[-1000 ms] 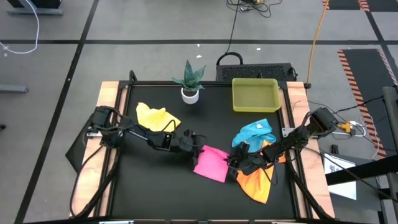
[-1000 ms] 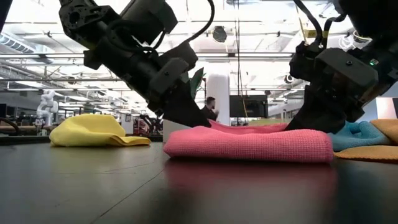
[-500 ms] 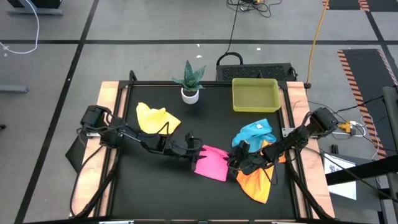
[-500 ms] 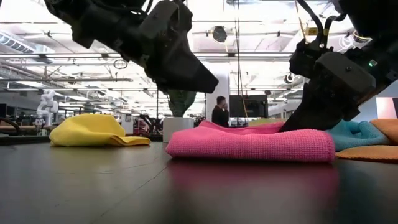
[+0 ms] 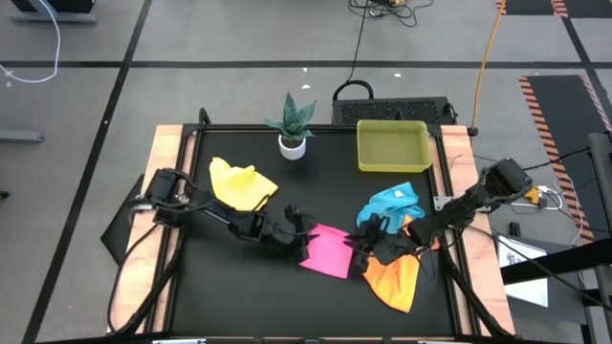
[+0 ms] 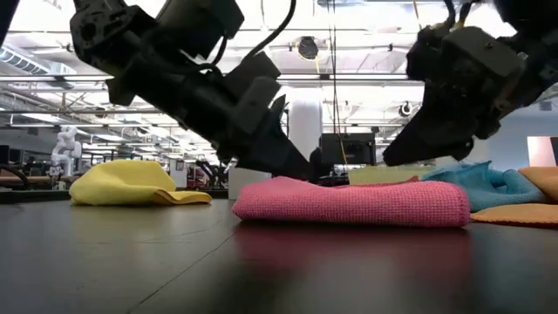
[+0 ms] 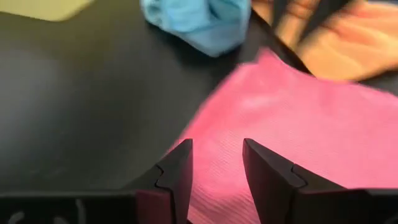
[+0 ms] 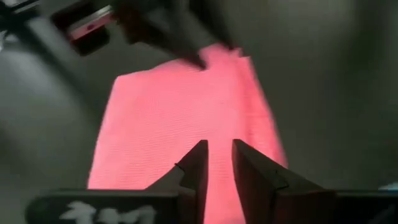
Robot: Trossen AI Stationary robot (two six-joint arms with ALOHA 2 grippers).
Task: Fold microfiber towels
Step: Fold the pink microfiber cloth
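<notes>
The pink towel is soft cloth with a fine ribbed weave. The table is black with a dull sheen. The tray looks like smooth yellow-green plastic. The table's side edges look like bare wood.

Dark jointed arms, black cables, angular jaws

Robotics lab in an open industrial hall

A black desk stands on a grey floor marked with tape lines and loose cables; beyond it, exposed ceiling trusses and a white robot arm.
</notes>
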